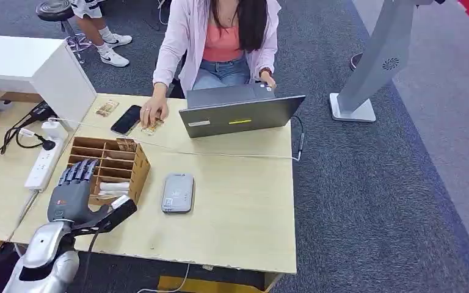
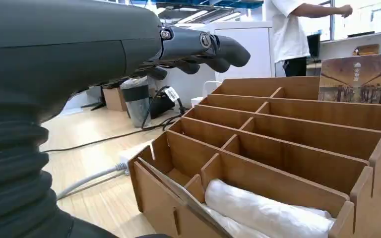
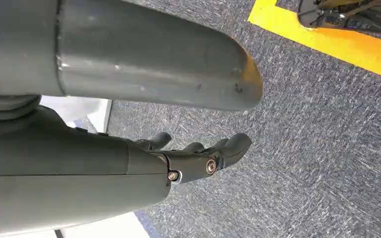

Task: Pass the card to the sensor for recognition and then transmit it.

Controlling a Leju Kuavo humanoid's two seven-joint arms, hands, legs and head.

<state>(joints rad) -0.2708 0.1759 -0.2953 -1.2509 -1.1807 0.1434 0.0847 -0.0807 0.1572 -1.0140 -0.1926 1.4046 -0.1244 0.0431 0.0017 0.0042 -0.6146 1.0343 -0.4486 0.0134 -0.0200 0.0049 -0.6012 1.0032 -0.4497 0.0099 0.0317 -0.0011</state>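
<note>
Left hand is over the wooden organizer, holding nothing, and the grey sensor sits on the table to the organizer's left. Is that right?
Not quite. The head view shows the sensor on the table to the right of the organizer, not its left. The rest holds: the left hand is over the organizer, holding nothing.

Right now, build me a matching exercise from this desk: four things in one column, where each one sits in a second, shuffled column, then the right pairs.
Things:
1. card reader
2. black phone
3. white power strip
4. left hand

Places:
A. beside the person's hand, near the far edge of the desk
B. over the wooden slotted organizer, at its near end
C. flat on the desk, just to the right of the organizer
D. on the neighbouring desk, to the left of the organizer

Pairs: 1-C, 2-A, 3-D, 4-B
</note>
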